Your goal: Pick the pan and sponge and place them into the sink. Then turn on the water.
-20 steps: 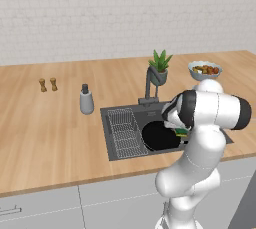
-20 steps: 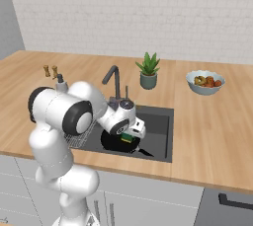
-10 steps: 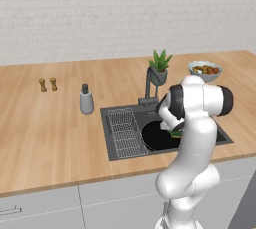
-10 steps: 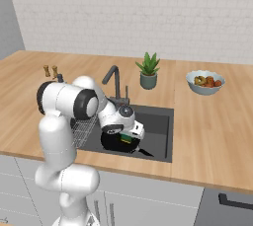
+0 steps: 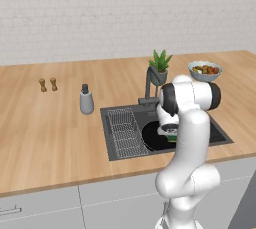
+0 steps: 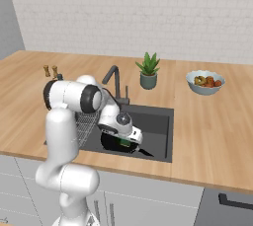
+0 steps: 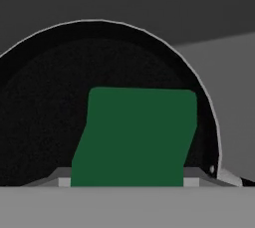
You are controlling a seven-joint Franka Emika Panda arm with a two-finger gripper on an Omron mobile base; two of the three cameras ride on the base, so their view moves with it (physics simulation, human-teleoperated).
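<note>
Over the last second the arm has swung left above the sink (image 5: 116,138) while the tool (image 6: 127,142), jaws set either side of the green sponge (image 7: 134,137), holds it just over the pan (image 7: 45,122), seemingly unreleased.

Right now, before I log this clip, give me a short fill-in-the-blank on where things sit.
The round black frying pan lies inside the dark grey ____.
The small green sponge is over the ____.
The potted plant stands behind the ____.
The grey soap bottle stands on the ____.

Missing: sink; pan; sink; counter
</note>
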